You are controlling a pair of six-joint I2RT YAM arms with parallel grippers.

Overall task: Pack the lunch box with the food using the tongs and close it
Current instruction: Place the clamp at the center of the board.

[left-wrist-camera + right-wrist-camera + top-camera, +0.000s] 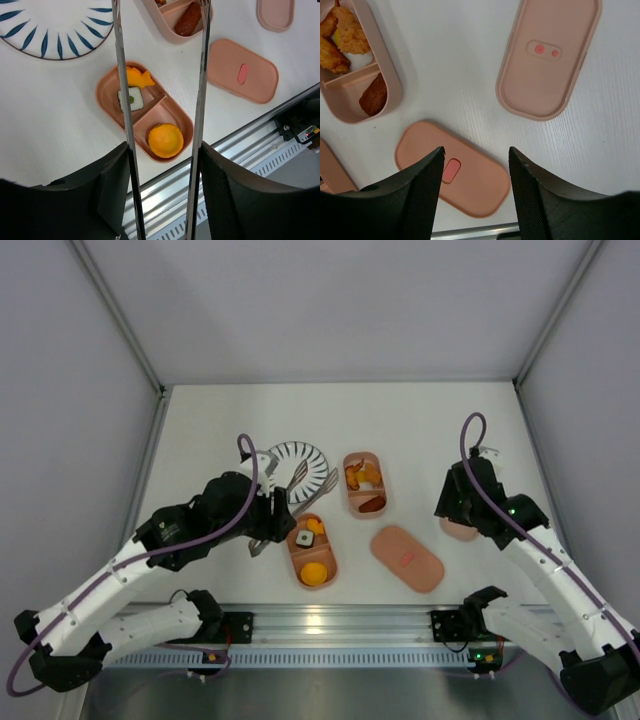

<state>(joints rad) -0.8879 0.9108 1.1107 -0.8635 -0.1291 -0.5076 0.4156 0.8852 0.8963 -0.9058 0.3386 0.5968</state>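
At your left, the left gripper (pixel 164 150) clamped the tongs (pixel 119 75), arms splayed, pointing over the near tray (pixel 103 97) with its two orange pieces (pixel 165 140) and white square (pixel 131 99). Next right, the far tray (pixel 394 80) held fried orange and brown food (pixel 347 35). Right again, the marked lid (pixel 475 177) lay slantwise; your right gripper (pixel 476 150) hung empty, jaws parted, over the red-spotted lid (pixel 547 75).

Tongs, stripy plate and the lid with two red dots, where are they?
tongs (pixel 121 50), left wrist view, on one long metal arm.
stripy plate (pixel 50 20), left wrist view, on its white middle.
lid with two red dots (pixel 545 80), right wrist view, on its flat pink middle.
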